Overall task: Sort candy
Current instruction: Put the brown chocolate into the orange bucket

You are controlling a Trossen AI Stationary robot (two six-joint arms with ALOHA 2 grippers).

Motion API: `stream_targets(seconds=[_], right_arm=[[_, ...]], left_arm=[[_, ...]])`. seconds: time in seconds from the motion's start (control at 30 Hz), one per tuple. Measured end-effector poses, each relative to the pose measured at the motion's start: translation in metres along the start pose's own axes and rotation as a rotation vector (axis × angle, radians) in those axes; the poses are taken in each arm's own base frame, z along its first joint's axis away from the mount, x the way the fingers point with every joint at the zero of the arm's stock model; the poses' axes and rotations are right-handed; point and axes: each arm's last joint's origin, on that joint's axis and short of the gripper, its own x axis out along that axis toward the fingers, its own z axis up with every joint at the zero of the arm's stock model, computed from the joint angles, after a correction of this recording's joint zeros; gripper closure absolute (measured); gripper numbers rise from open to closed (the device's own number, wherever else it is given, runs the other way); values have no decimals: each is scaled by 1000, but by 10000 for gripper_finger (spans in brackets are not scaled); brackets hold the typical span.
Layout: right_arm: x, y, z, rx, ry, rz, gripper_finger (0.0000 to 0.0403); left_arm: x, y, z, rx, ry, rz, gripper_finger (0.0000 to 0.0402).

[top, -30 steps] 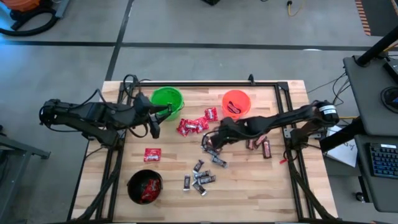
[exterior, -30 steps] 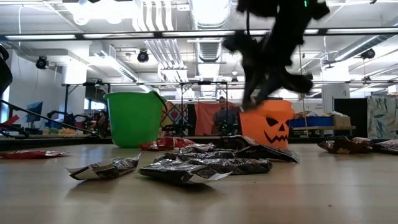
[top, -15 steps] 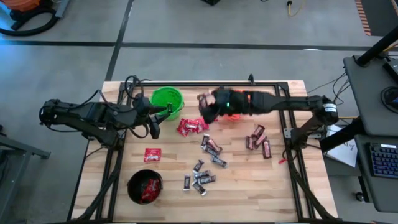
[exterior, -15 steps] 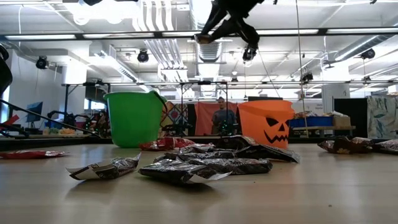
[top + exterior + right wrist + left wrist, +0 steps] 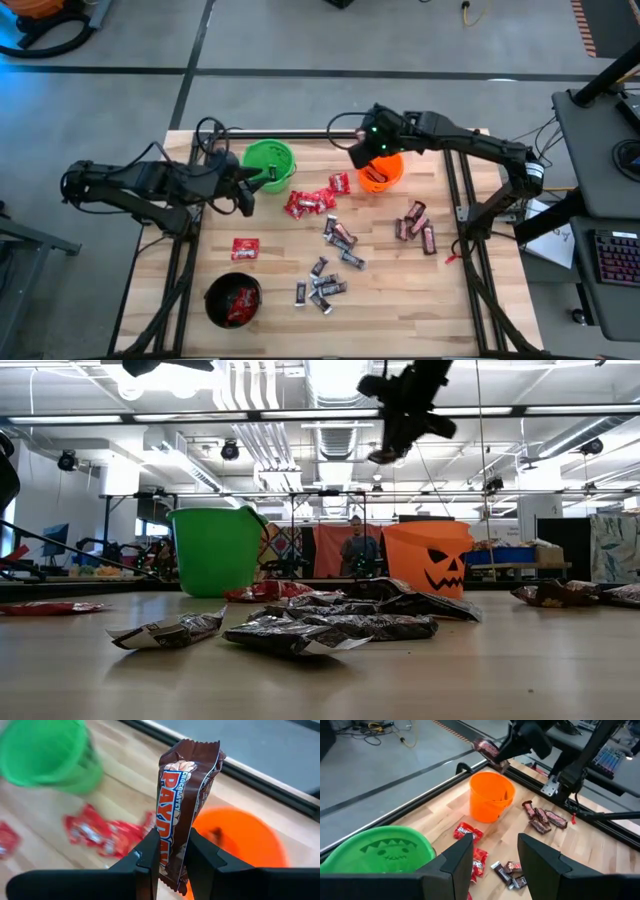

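Three buckets point(image 5: 380, 168) stand on the bench point(image 5: 440, 300). Right gripper point(image 5: 172, 857) grips one brown Payday bar point(image 5: 182, 800) above the orange one; left gripper point(image 5: 495, 855) is parted, empty.

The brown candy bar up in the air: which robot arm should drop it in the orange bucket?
The right arm. Its right gripper is already shut on the brown candy bar, just above the orange bucket. The left gripper is open, holds nothing, and sits by the green bucket, farther away.

overhead straight down, low level across the table point(image 5: 420, 300), wrist views close, all sharing the orange bucket point(image 5: 384, 176)
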Motion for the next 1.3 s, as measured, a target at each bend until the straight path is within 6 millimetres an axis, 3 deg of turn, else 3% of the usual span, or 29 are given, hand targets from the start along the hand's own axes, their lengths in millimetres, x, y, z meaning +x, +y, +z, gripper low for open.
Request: stream_targets(seconds=[0.2,0.4,0.6,0.77,0.93,1.17,1.3], right_arm=[[1,-17,-4,-25,107,-85,335],[0,-22,-3,-70,110,-82,335],[1,-22,4,-247,112,55,335],[4,-23,11,-394,-3,173,335],[10,-43,14,-399,-145,213,335],[33,-84,-16,-276,-75,172,335],[41,-93,-33,-127,-11,180,335]], left_arm=[[2,10,8,-9,-26,53,263],[3,22,18,17,-41,93,263],[6,34,28,46,-44,121,263],[9,46,33,50,-55,186,263],[10,56,37,54,-64,239,263],[14,67,43,70,-92,333,263],[17,72,50,57,-154,409,263]])
